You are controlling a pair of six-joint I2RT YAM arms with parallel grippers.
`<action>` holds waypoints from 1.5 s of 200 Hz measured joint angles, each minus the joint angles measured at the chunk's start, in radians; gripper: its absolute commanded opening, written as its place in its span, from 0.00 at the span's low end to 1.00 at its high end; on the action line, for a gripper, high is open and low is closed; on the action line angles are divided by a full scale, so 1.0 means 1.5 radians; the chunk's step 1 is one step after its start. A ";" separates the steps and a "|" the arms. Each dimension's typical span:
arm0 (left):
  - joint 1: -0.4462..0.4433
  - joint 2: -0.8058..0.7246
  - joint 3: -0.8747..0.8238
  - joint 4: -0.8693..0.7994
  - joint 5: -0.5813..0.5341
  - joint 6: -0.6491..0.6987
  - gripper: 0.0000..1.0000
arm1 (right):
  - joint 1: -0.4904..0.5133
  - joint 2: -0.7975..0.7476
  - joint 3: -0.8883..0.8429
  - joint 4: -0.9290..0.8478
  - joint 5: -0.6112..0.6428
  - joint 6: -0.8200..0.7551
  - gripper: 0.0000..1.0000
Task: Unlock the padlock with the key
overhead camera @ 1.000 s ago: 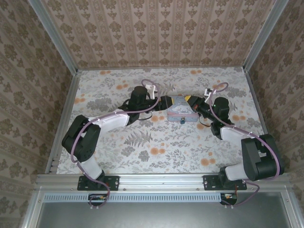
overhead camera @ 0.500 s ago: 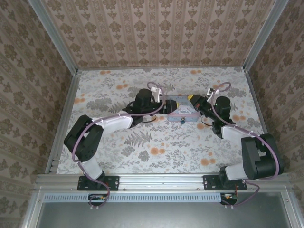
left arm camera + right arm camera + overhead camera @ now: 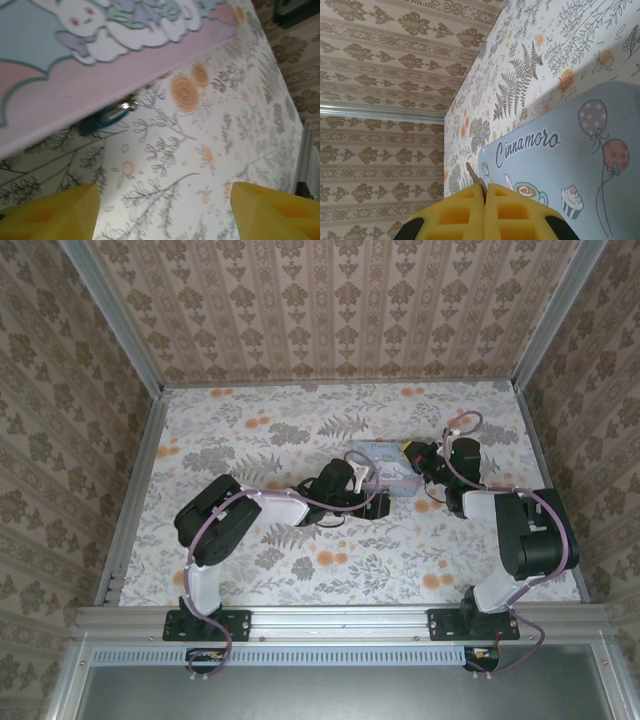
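Since a second ago the left arm has swung from the left end of the tin round to its lower edge in the top view, and the right arm has folded in closer to the tin's upper right corner.

The padlock (image 3: 105, 114) hangs on the front of the tin at the left middle of the left wrist view. It is small, dark blue-green with a bright metal bit at one end, and it sits tucked against the pink side of the tin (image 3: 75, 75). The key (image 3: 474, 175) is a thin brownish sliver sticking up at the lower middle of the right wrist view. The right tool (image 3: 485, 192) is pressed together on it, yellow pads meeting with no gap. The left tool (image 3: 162, 215) stands apart, its yellow fingers at the two lower corners of its own view with bare desk between them, and it grips nothing.

The tin's lid is pale blue with a white rabbit figure, clouds, balloons, a cup and a cupcake. The script on it reads "Cinnamoro".

The desk (image 3: 250, 430) wears a white cloth printed with grey ferns and orange flowers. Walls (image 3: 330, 300) in beige damask stripes close three sides, joined by aluminium rails (image 3: 110, 310).
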 measured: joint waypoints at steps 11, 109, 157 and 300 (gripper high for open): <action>0.003 0.013 0.012 -0.003 -0.003 0.006 0.70 | 0.000 0.010 0.006 0.008 -0.001 0.002 0.00; 0.017 0.079 0.081 -0.005 -0.046 0.113 0.70 | 0.000 0.104 0.043 0.063 -0.005 0.033 0.00; 0.007 0.085 0.079 0.003 -0.102 0.163 0.70 | 0.000 0.112 0.043 0.072 -0.005 0.046 0.00; 0.036 0.141 0.097 0.142 -0.033 0.075 0.70 | 0.000 0.115 0.043 0.079 -0.004 0.045 0.00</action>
